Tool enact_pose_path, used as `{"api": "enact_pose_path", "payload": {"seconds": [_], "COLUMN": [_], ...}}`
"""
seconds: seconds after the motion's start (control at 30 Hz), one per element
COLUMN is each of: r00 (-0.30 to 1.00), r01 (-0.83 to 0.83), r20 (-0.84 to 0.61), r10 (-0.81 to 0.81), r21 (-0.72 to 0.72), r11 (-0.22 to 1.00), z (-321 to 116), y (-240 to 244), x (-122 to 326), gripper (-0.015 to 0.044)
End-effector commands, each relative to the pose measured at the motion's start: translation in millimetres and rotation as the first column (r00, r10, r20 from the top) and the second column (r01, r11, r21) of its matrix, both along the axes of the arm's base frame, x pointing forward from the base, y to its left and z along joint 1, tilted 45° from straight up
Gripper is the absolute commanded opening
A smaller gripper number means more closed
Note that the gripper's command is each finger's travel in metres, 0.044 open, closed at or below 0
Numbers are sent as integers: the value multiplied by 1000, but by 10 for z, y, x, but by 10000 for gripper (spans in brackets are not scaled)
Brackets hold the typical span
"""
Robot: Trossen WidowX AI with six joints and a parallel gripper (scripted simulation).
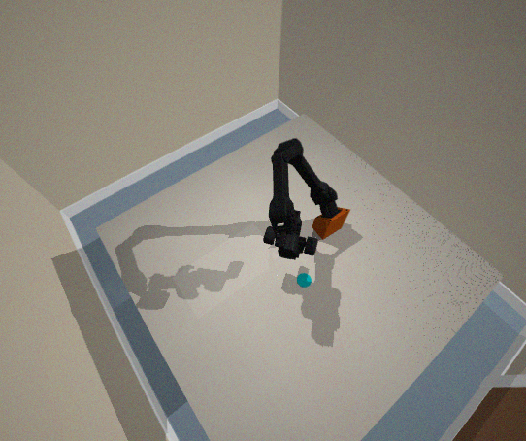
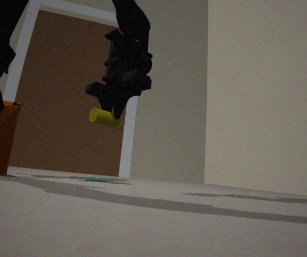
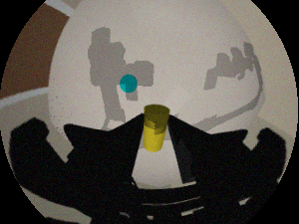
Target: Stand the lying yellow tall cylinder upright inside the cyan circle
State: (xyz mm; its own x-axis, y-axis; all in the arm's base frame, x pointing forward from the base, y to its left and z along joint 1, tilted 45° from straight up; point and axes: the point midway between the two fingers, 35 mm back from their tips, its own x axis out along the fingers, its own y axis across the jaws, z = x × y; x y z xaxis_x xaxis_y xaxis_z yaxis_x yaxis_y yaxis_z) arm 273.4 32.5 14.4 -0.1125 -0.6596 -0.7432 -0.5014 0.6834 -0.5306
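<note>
Gripper (image 2: 113,114) closed partway on the yellow cylinder (image 2: 103,117), which it grips near one end while the rest juts out sideways. The cylinder hangs well above the table (image 2: 152,226), lying close to horizontal with a slight downward tilt, so it is not yet upright. The cyan circle (image 2: 96,180) lies on the table below and somewhat ahead of the gripper; in the wrist view the circle (image 3: 128,83) appears just beyond the cylinder's far end (image 3: 156,127). The orange base (image 1: 331,222) of the arm stands to one side, near the circle but apart from it.

The step in hand appears to be the carry and reorientation. To do it well, the wrist should turn until the cylinder's long axis is vertical before the descent begins, with the lower end centred over the circle. The descent should be slow, and the fingers should part only once the lower face rests flat, since a tall cylinder released at a tilt is likely to topple.
</note>
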Motion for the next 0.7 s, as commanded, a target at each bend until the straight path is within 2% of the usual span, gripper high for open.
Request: {"api": "enact_pose_path", "payload": {"seconds": [0.0, 0.67], "r00": [997, 899], "r01": [-58, -314], "r20": [-50, -295], "r10": [58, 324], "r21": [12, 80], "r11": [998, 946], "z": [-84, -538], "y": [104, 548], "x": [11, -60], "gripper": [105, 105]}}
